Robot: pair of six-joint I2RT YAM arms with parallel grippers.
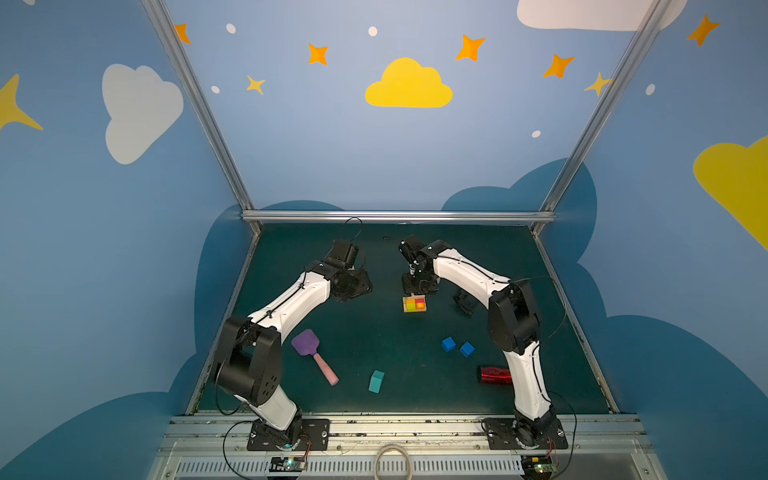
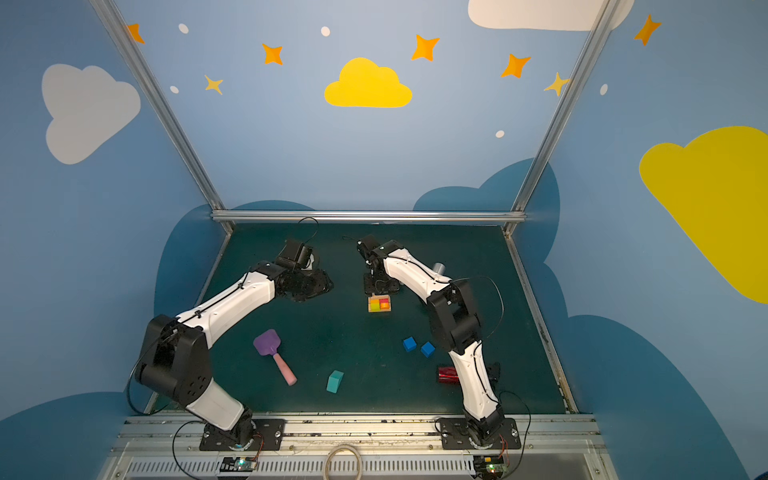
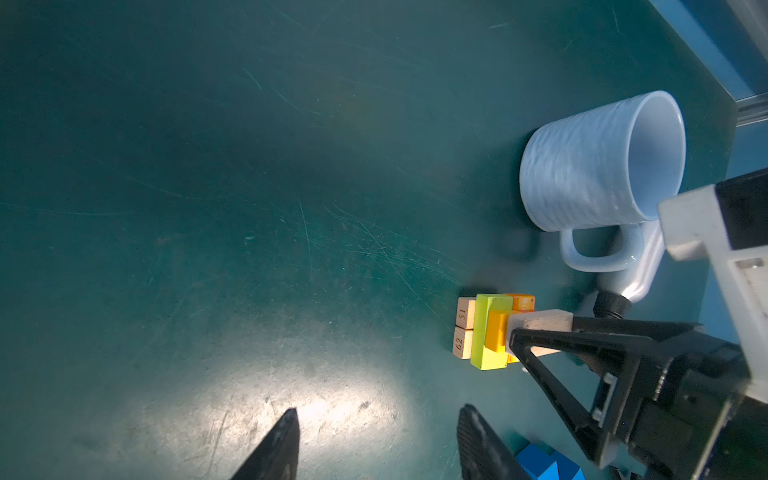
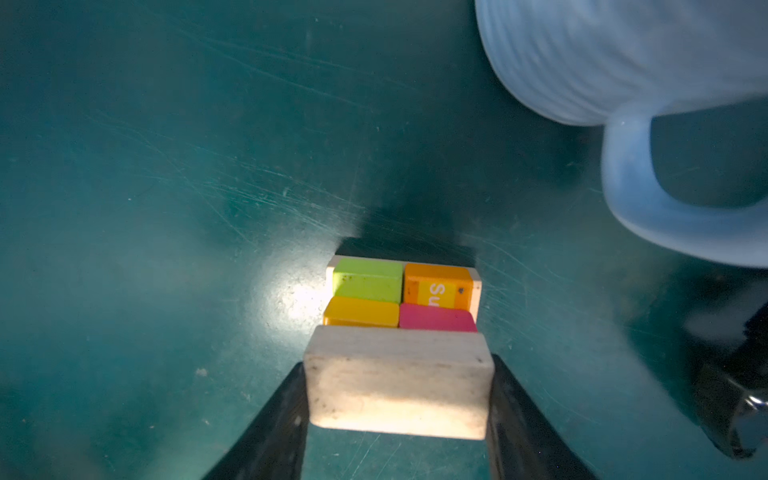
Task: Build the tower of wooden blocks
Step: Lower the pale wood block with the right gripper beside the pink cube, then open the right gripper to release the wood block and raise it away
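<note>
Step in hand: a tan bar [image 4: 397, 390] is being brought onto the tower [image 1: 414, 304]; I'd call this the placing, not yet the letting go.
Right fingers [image 4: 286, 415]: clamped on the ends of that bar, holding it level over the coloured layer.
Left fingers [image 3: 282, 449]: apart with nothing between them, hanging over bare desk [image 1: 374, 257] off to the tower's side.
Tower so far: tan bars lowest, then a yellow-green bar [image 4: 368, 280] and an orange bar [image 4: 438, 286], with a yellow-orange cube [image 4: 360, 311] and a pink cube [image 4: 436, 318] beside them.
Still loose: two blue cubes [image 1: 448, 344] [image 1: 467, 349] and the teal piece [image 1: 376, 381], lying nearer the arm bases and well apart from the stack.
Progress: roughly the lower half built, to my eye.
Next move calls for: a straight, gentle descent so the bar seats flat across the cubes, then spreading the fingers without nudging the stack sideways.
Left wrist view only: the stack in profile, showing the bar at the height of the top blocks; touching or just clear, I cannot tell.
Right wrist view only: all four colours of the top layer.
Both wrist views: the white mug [image 3: 598, 166] upright near the tower, almost hidden from above.
Top views only: the teal piece, the purple spatula [image 1: 307, 345] and a red can [image 1: 494, 374].
</note>
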